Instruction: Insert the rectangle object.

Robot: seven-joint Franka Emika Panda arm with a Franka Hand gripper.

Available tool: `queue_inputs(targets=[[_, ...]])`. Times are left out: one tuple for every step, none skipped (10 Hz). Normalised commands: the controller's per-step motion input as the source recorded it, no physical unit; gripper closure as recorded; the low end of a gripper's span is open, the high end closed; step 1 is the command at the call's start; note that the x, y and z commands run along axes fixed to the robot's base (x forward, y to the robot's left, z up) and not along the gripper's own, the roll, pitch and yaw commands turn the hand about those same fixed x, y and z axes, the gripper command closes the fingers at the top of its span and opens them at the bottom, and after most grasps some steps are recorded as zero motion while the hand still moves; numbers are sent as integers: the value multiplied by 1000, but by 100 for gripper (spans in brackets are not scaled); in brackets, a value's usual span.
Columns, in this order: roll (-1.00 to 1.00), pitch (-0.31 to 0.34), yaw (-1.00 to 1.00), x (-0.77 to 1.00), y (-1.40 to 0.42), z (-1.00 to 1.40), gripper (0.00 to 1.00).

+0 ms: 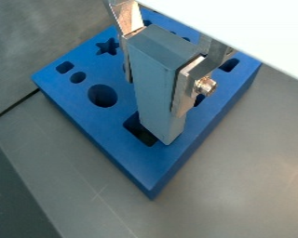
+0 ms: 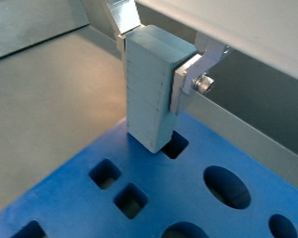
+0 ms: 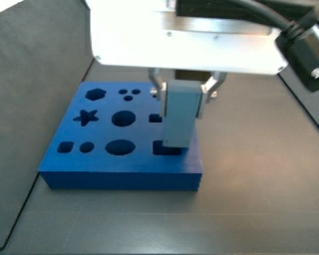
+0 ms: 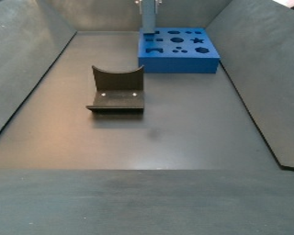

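Desk [image 4: 150, 138] surface, dark grey and bare, fills the near part of a side view, where it runs back between sloping grey walls. Left of centre in that view stands the olive-grey U-shaped notched block [image 4: 115, 92], well apart from everything else. Farther back, at the upper middle of the frame, lies the blue board [image 4: 180, 50] with shaped holes, and the rectangle object [image 4: 149, 15] rises from its left end, its top cut off by the frame edge.

In a side view taken closer, the blue board [image 3: 109, 139] sits at the centre left, showing a star hole [image 3: 87, 118], round holes and small square ones. The rectangle object [image 3: 179, 113] stands upright over a dark rectangular slot [image 3: 163, 149] near the board's right edge, its lower end right at the slot's mouth; I cannot tell whether it has entered. The tool [image 3: 183, 86] hangs under a white housing at the top of the frame and is clamped on the block's upper part.

In both wrist views the silver fingers [image 1: 193, 82] press flat against opposite faces of the rectangle object [image 1: 155, 88]. The block [image 2: 152, 91] reaches down to the slot [image 2: 174, 147] in the blue board [image 2: 77, 200], covering most of the opening.
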Motion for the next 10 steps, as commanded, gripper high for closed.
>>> queue_inputs(targets=[[14, -63, 63, -231, -160, -134, 100], [14, -71, 57, -257, -103, -171, 100], [0, -61, 97, -231, -46, -243, 100], [6, -60, 146, -177, -91, -351, 100], [50, -34, 214, -9, -180, -514, 100], [41, -3, 183, 0, -114, -646, 100], [39, -33, 137, 0, -63, -637, 100], [-13, 0, 0, 0, -43, -480, 100], [-211, -44, 0, 0, 0, -326, 100], [-71, -124, 94, -120, 0, -191, 100]])
